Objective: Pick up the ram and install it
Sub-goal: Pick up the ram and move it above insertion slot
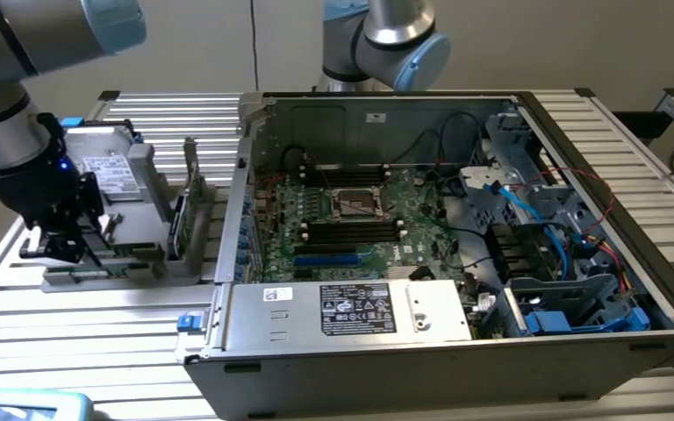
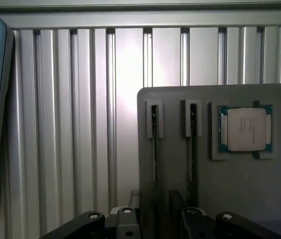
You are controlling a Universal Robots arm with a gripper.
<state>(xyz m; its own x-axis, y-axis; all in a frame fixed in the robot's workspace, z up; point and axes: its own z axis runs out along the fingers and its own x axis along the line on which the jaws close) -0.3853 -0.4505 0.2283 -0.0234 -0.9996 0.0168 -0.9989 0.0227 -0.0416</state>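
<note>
Risk of collision: found claw (image 2: 157, 224) spread over ram (image 2: 154, 149), one finger (image 2: 196, 223) near second stick (image 2: 192, 149); might have knocked it.

On my wrist view, hard glare bleaches the middle slats of the aluminium table (image 2: 129, 74) (nearly white), while the grey tray (image 2: 259, 189) sits in flat shade. The exterior view is softly, evenly lit; the computer case (image 1: 431, 373) looks dim inside.

Robotics lab / assembly test cell: slotted bare-aluminium-profile worktop (image 1: 91, 324), silver-grey robot arm w/ pale-blue joint caps (image 1: 3, 132), open grey steel PC tower case (image 1: 431, 368) lay on its side w/ green motherboard (image 1: 402, 197) exposed, grey plastic parts fixture (image 1: 138, 279) alongside.
</note>
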